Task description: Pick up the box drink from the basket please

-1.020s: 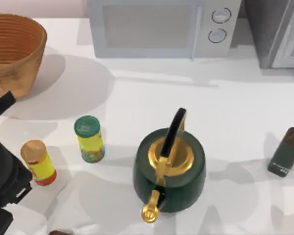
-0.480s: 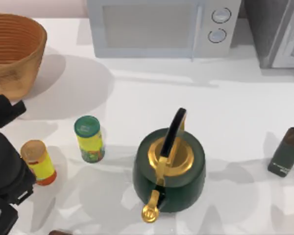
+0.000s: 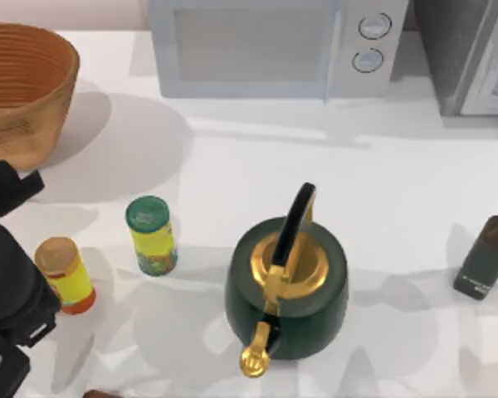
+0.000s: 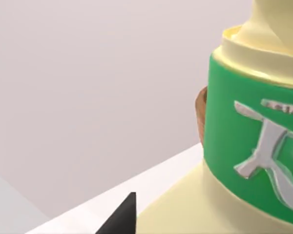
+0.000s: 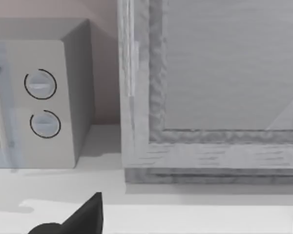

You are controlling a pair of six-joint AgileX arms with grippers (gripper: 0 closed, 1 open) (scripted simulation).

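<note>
The basket (image 3: 23, 87), a large orange-brown wicker bowl with ribbed walls, stands at the table's far left corner. The part of its inside that shows holds nothing I can make out, and the box drink is hidden. My left gripper (image 3: 10, 186) hangs just in front of the basket's near wall, at the left edge of the table. In the left wrist view a cream bottle-like thing with a green label (image 4: 254, 146) stands very close, with a sliver of brown wicker (image 4: 200, 109) behind it. A dark part of my right gripper (image 5: 83, 218) faces the microwave and a grey cabinet.
Two yellow cylinders stand front left, one with a green lid (image 3: 151, 235) and one with an orange lid (image 3: 64, 274). A green kettle with gold trim (image 3: 286, 284) sits at the middle front. A dark bottle (image 3: 486, 255) is at the right, and a microwave (image 3: 274, 46) at the back.
My left arm has shifted a little to the right. It has held still over the last half second.
</note>
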